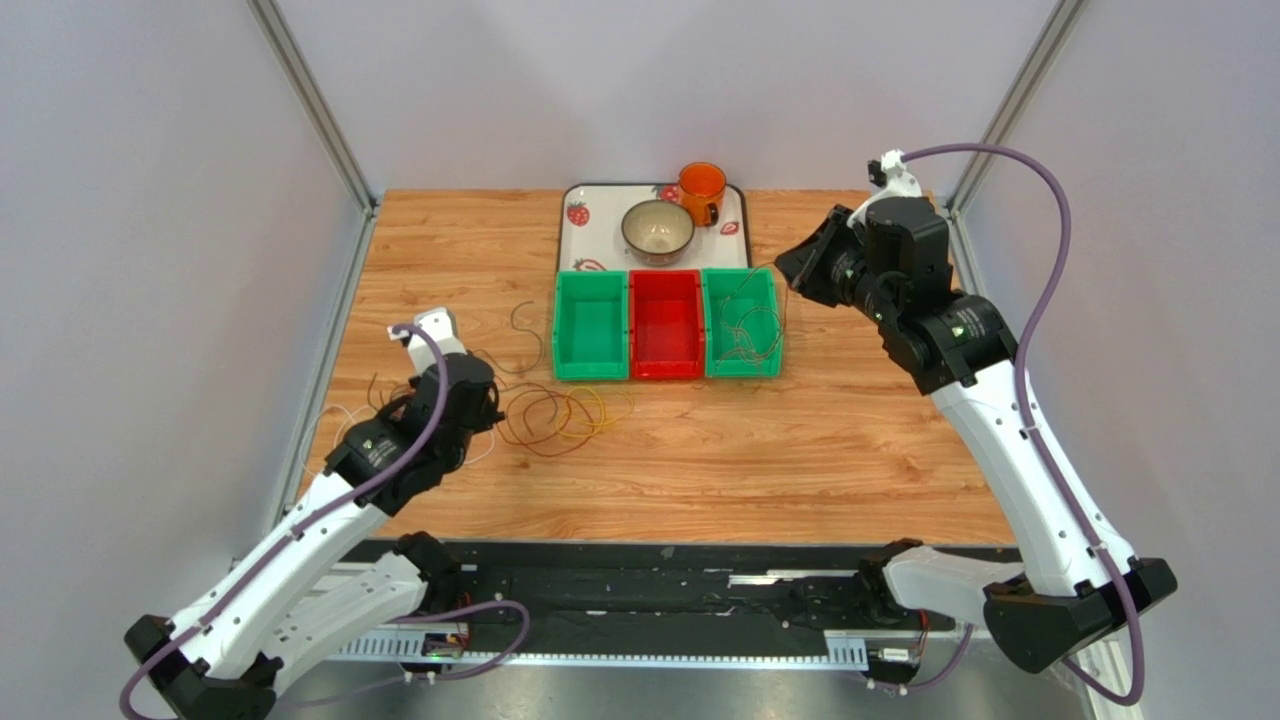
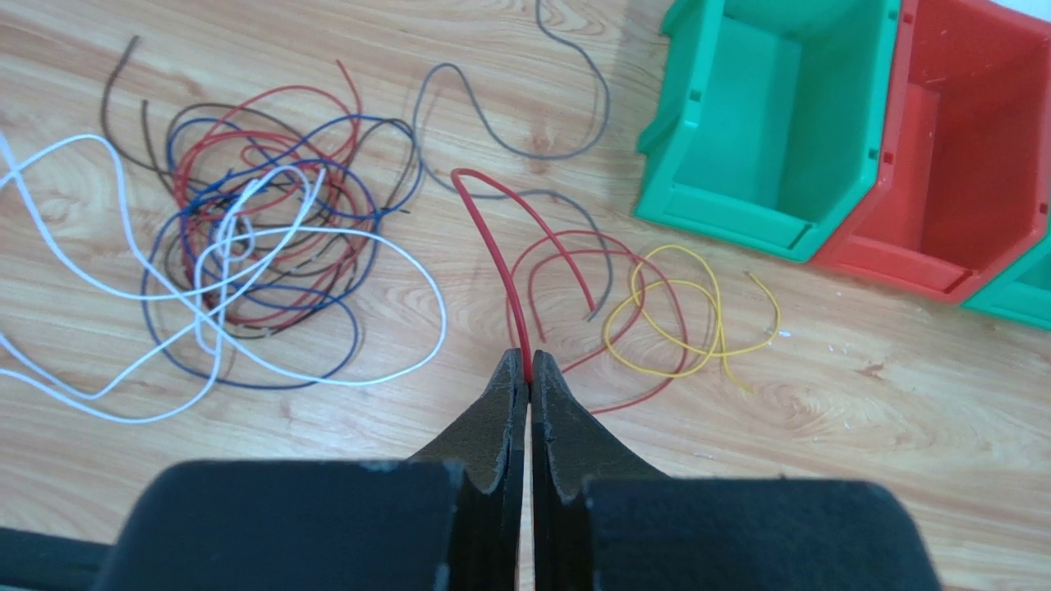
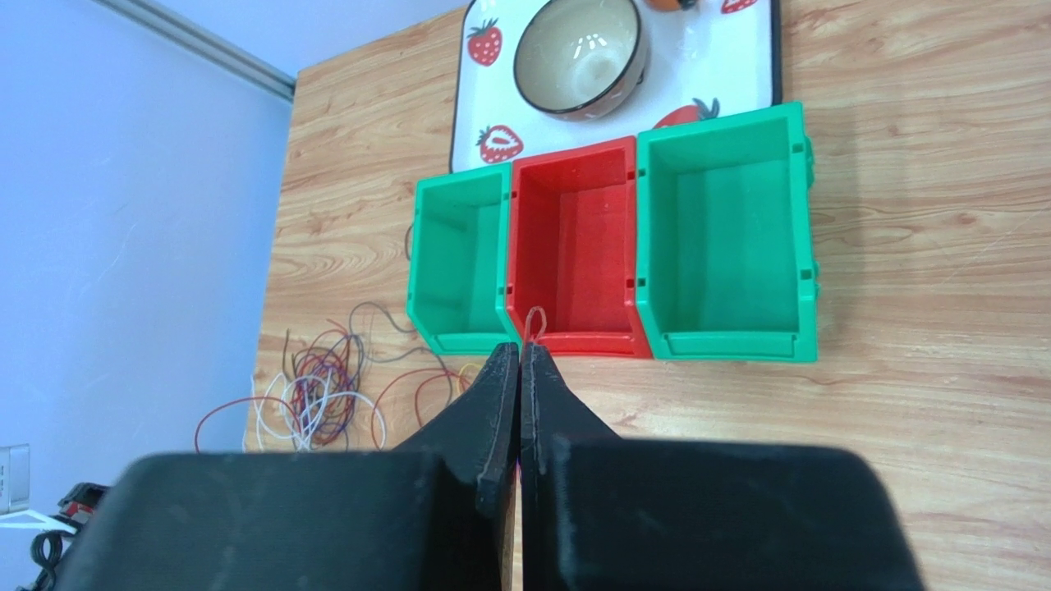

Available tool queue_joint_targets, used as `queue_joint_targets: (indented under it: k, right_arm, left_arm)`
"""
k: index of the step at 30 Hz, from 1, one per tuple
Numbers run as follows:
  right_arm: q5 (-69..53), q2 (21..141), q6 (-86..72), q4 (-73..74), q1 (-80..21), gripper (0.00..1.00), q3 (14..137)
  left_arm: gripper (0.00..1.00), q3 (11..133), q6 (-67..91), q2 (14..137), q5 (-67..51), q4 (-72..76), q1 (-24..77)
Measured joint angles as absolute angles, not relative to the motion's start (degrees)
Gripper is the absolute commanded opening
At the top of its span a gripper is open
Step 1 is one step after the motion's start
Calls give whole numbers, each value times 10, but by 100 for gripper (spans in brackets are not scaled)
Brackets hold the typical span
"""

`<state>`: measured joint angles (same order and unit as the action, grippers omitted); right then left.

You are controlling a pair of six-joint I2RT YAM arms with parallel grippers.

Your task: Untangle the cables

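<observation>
The left wrist view showed what the overhead view only hinted at. The left end effector was clenched on a red cable, which ran away from the pressed-together tips across the bench. Just beside it lay a looped yellow cable, and farther away a grey cable. To the left of these sat the main tangle of red, blue, dark and white cables, all resting on the wood.

The right wrist view looked down from high up on three bins standing side by side and touching. These were the left green bin, the red bin and the right green bin, and each showed only its bare floor. The right end effector was clenched too, with a small loop of pale cable pinched at its tips.

Only the overhead view showed thin strands across the right green bin. From that angle I could not tell whether they lay inside it or hung above it.

Behind the bins was a strawberry-patterned tray. It carried a bowl, and the overhead view also showed an orange mug on it. I could not see anything inside either.
</observation>
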<state>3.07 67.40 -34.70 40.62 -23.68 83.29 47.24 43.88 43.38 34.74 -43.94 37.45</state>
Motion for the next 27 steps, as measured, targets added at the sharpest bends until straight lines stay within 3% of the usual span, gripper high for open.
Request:
queue_joint_targets:
  k: [3,12,21,27]
  right_arm:
    - [10,674,-347,405,-237,0,831]
    - [-29,680,-348,395,-237,0,813]
    - [-36,681,-349,386,-237,0,792]
    - [-49,696,-334,381,-237,0,787]
  left_arm:
    - [0,491,427,419,366,-466,375]
    - [0,702,390,467,509,-561,375]
    - [0,715,317,460,578,-553,362]
    - [0,659,331,498,494,-587,343]
